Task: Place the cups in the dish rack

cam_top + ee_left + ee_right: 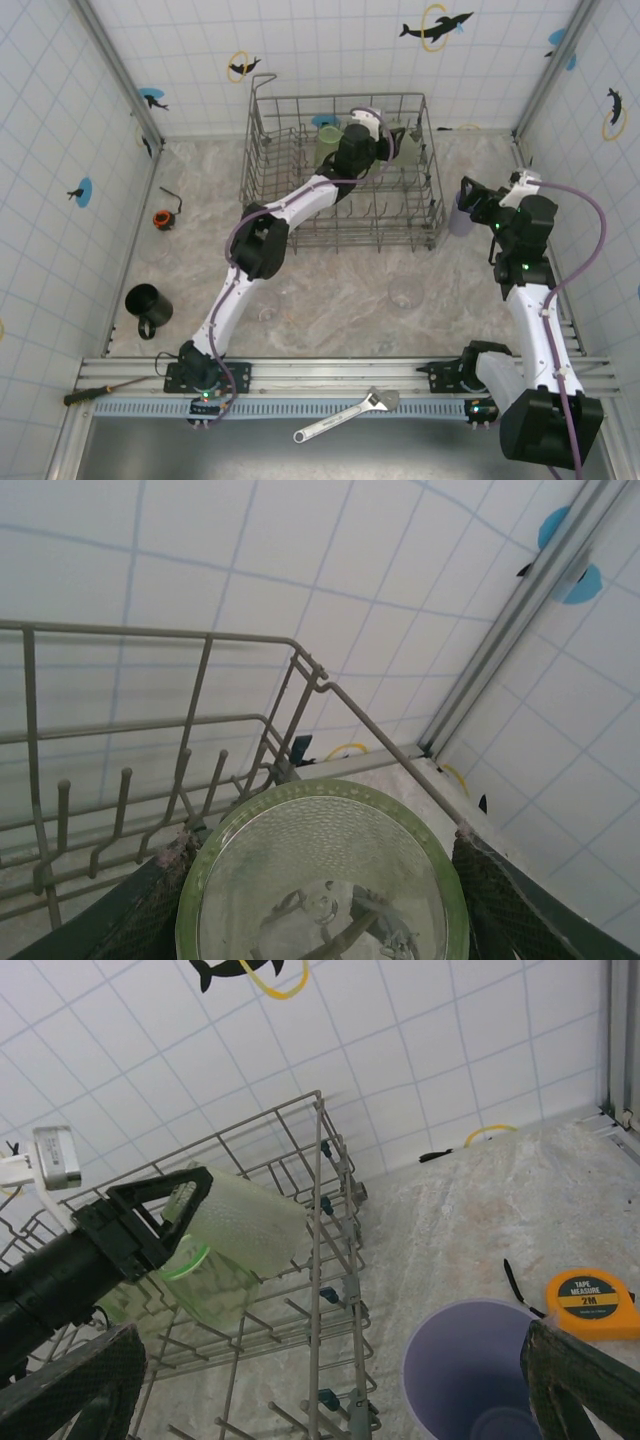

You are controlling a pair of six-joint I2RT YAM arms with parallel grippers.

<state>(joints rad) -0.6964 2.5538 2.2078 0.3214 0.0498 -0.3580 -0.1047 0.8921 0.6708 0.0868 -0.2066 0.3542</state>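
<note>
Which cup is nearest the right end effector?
The lavender cup, upright beside the dish rack, below the open right end effector; it is the only purple one.

The grey wire rack (340,240) stands mid-table, one green cup (327,146) in its far row and a tilted green cup (320,880) over its far right part, a lavender cup (470,1375) upright just right of it, two clear cups (405,295) in front, a black mug (147,305) far left.

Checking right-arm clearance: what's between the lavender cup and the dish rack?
Only bare tabletop between the lavender cup and the dish rack wall, per the right wrist view.
</note>
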